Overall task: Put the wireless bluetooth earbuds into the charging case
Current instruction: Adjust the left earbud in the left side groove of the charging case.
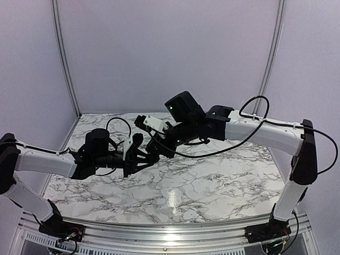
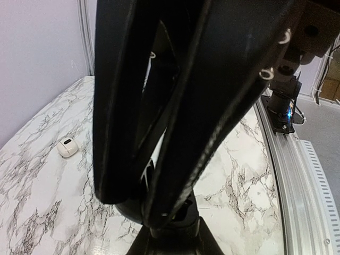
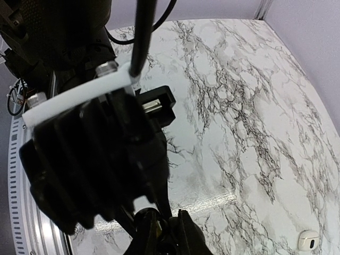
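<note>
Left gripper (image 1: 152,157) shut, any held thing not discernible; right gripper (image 3: 168,234) tip-to-tip with left gripper above worktop (image 1: 212,186), opening cannot tell. Earbuds too small to make out. Small white case (image 2: 67,147) on worktop, well apart from left gripper

White arms (image 1: 265,130) — black joints (image 1: 305,154), cables (image 1: 259,96)

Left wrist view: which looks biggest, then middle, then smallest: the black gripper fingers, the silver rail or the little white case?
1. Black gripper fingers: biggest, though they sit right by the camera, so that may be only nearness.
2. Silver rail.
3. Little white case: smallest, and farther off.
</note>
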### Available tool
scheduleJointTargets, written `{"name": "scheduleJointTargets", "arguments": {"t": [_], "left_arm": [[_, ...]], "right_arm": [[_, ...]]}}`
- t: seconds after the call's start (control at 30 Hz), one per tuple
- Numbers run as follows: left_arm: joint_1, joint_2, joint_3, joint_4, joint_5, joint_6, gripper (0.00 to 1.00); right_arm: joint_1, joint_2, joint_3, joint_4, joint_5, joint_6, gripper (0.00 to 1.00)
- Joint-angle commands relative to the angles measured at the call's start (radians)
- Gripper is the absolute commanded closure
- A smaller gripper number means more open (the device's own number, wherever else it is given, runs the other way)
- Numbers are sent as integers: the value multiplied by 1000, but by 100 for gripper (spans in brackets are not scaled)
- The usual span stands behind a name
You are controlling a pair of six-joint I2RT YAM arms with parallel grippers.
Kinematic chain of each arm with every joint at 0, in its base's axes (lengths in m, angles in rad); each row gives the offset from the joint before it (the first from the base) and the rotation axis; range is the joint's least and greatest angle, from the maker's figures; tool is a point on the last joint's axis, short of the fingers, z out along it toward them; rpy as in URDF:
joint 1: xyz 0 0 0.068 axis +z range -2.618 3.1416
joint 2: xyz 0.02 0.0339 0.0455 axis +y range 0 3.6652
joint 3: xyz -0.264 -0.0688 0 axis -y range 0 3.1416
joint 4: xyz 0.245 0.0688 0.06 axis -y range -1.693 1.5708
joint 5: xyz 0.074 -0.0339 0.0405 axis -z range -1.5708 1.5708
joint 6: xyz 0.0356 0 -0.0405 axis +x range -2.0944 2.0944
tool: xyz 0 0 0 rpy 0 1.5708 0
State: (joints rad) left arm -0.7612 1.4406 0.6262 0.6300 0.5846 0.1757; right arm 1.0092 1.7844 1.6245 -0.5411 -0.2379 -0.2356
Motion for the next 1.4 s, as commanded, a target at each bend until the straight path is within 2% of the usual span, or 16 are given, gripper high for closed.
{"name": "scheduleJointTargets", "arguments": {"t": [0.0, 0.37, 0.73, 1.37], "left_arm": [[6, -35, 24, 19, 3, -19, 100], [37, -59, -5, 113, 25, -93, 100], [54, -67, -26, 186, 24, -137, 100], [80, -68, -48, 305, 58, -223, 100]], "right_arm": [[-8, -5, 30, -6, -10, 5, 86], [-8, -34, -5, 18, 7, 7, 89], [-8, -69, -39, 55, 32, 13, 98], [-8, -69, -57, 64, -12, 12, 100]]}}
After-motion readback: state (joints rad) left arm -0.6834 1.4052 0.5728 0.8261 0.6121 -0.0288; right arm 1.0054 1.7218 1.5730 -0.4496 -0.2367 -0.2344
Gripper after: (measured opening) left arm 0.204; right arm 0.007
